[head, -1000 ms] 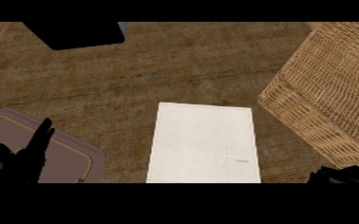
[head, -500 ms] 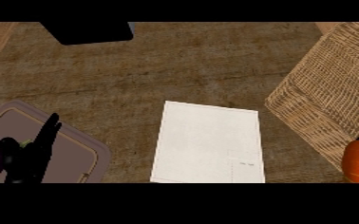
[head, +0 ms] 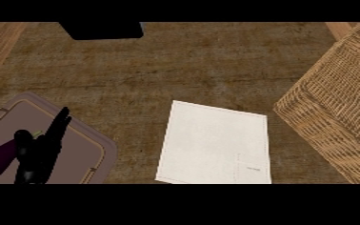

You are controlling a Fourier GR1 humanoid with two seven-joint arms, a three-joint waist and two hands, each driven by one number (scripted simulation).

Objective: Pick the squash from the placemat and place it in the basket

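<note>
Lower left: straight, released fingers (head: 57,124) of the left hand (head: 38,152) rest above a mauve tray (head: 98,148). Lower centre: white placemat (head: 211,143) on the brown counter (head: 183,66). Right edge: wicker basket (head: 330,109). The squash is nowhere visible

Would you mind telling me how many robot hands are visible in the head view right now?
1. The left hand shows at the lower left, fingers straight and pointing up, over the grey tray. The right hand is out of view; it may lie beyond the frame's edge.
</note>
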